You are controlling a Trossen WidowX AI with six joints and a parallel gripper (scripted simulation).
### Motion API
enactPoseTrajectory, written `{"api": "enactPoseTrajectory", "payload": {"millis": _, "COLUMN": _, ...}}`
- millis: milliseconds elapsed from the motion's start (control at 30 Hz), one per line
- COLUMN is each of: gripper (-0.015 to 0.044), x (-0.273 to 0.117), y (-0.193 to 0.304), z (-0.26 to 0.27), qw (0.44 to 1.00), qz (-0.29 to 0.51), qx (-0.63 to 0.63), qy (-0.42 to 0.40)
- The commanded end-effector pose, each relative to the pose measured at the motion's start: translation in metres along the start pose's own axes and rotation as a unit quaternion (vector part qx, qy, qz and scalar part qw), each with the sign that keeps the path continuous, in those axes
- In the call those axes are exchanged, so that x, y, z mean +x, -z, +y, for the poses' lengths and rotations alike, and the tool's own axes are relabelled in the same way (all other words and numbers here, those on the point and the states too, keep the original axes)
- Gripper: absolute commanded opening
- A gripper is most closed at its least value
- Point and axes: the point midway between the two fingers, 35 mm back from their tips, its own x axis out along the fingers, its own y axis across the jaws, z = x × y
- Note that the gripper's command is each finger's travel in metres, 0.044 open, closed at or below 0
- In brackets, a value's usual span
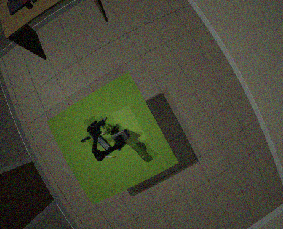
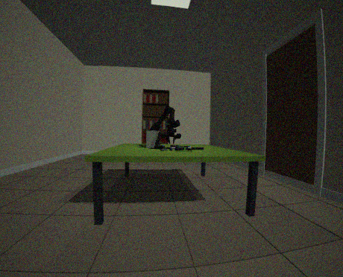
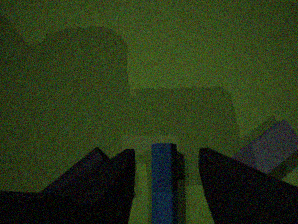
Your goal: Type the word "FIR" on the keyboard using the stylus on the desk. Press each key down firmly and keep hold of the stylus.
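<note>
My gripper (image 3: 167, 151) (image 2: 174, 142) is open, pointing down low over the green desk. A blue square-sided stick (image 3: 163, 182), which looks like the stylus, lies on the desk between the two dark fingers in the wrist view. A strip of desk shows on each side of it, so neither finger appears to touch it. Its lower part runs out of the frame. The keyboard (image 1: 103, 143) lies beside the arm in the top view, partly framed by the bent arm; its letters are unreadable there. It is out of the wrist view.
A greyish block (image 3: 272, 147) lies right of the right finger, and a dark one is partly hidden behind the left finger. A dark bar (image 1: 85, 139), a pale stick (image 1: 104, 133) and a yellow-tipped pencil-like stick (image 1: 111, 156) lie on the green desk (image 1: 81, 181) (image 2: 113, 158).
</note>
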Motion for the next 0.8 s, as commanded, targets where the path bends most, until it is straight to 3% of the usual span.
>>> {"api": "enactPoseTrajectory", "payload": {"millis": 0, "gripper": 0.0150, "x": 0.004, "y": 0.002, "z": -0.001, "qw": 1.000, "qz": 0.000, "qx": 0.003, "qy": 0.003}}
{"api": "enactPoseTrajectory", "payload": {"millis": 767, "gripper": 0.0150, "x": 0.020, "y": 0.009, "z": -0.001, "qw": 1.000, "qz": 0.000, "qx": 0.003, "qy": 0.003}}
